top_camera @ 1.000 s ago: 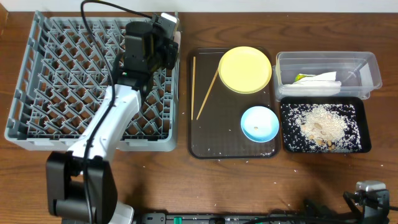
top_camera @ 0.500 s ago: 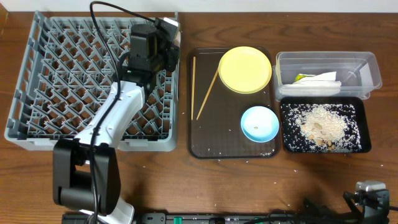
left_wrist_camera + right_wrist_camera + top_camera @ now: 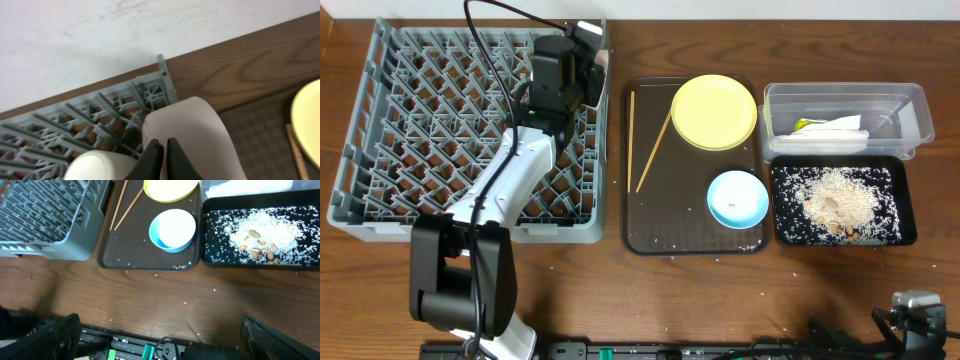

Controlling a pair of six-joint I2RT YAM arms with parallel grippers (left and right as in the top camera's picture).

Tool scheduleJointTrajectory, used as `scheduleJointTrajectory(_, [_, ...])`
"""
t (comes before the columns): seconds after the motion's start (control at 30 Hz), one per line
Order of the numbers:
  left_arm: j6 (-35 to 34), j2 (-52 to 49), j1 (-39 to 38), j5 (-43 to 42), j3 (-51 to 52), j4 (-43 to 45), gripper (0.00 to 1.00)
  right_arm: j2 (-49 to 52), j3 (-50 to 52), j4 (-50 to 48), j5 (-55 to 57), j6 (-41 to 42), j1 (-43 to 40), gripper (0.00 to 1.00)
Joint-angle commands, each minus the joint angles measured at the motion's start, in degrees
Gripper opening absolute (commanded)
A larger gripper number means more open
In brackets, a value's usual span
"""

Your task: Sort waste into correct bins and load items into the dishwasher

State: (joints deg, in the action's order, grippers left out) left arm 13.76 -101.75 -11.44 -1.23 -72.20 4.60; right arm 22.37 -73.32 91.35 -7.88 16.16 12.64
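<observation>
White bowl (image 3: 192, 132): pale, smooth, rounded side toward the wrist camera; in the far right corner of the dish rack (image 3: 420, 120), just beside the small white cup (image 3: 97, 167).
Left gripper (image 3: 161, 146): jaws pressed narrow, right against the bowl; rim pinched or not, cannot tell.
Step in hand: by the look of it, racking the white bowl.
Next move: probably opening the jaws to let go of the bowl in the rack.
Right gripper (image 3: 160, 322): spread wide, empty, over the near table edge.
Waste: napkin (image 3: 830, 128) in the clear tub (image 3: 910, 110), rice crumbs (image 3: 835, 195) in the black tray (image 3: 908, 215).
</observation>
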Motion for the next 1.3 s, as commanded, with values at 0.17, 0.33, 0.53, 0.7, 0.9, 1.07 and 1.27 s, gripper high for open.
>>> scheduleJointTrajectory(0.17, [0.72,-1.07,0.22,4.94,-0.46,-0.63,0.08,0.02,-0.02,0.00,0.35,0.52,-0.74,0.99])
scheduleJointTrajectory(0.33, [0.72,3.10,0.00,4.92,-0.48,0.35,0.08,0.02,-0.02,0.00,0.35,0.55,-0.72,0.99])
scheduleJointTrajectory(0.53, [0.68,9.88,-0.24,3.80,-0.48,-2.29,0.08,0.02,-0.02,0.00,0.35,0.52,-0.74,0.99])
scheduleJointTrajectory(0.7, [0.70,13.60,-1.51,2.19,-0.46,-8.44,0.08,0.02,-0.02,0.00,0.35,0.52,-0.72,0.99])
scheduleJointTrajectory(0.9, [0.52,13.77,-4.90,-1.79,-0.46,-17.03,0.08,0.02,-0.02,0.00,0.35,0.52,-0.74,0.99])
scheduleJointTrajectory(1.07, [0.55,13.84,-8.26,-1.79,-0.46,-19.61,0.14,0.02,-0.02,0.00,0.35,0.52,-0.74,0.99])
scheduleJointTrajectory(1.27, [0.55,14.19,-10.67,-1.77,-0.46,-19.54,0.29,0.02,-0.02,0.00,0.35,0.52,-0.74,0.99])
